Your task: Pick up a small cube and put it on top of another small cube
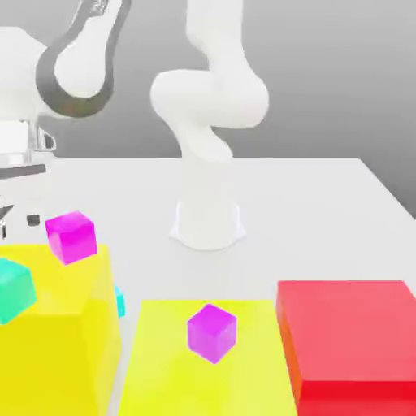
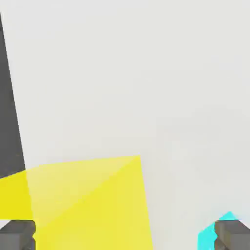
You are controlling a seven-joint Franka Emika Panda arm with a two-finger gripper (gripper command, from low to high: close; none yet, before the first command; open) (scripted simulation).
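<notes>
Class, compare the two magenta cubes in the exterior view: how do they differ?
The left magenta cube sits on the tall yellow block; the middle magenta cube sits on the flat yellow slab. The left one stands higher and farther back. Both look alike in colour and size.

- White arm (image 1: 213,97) with grey joint bands, on a pale grey-white table (image 1: 325,203).
- Two magenta cubes (image 1: 71,236), plain.
- Teal-green cube (image 1: 15,290).
- We note a cyan sliver (image 1: 120,301), probably the small cube (image 2: 211,233).
- Yellow blocks (image 1: 57,341); red block (image 1: 349,333).
- Dark grey fingertips (image 2: 233,234).
</notes>
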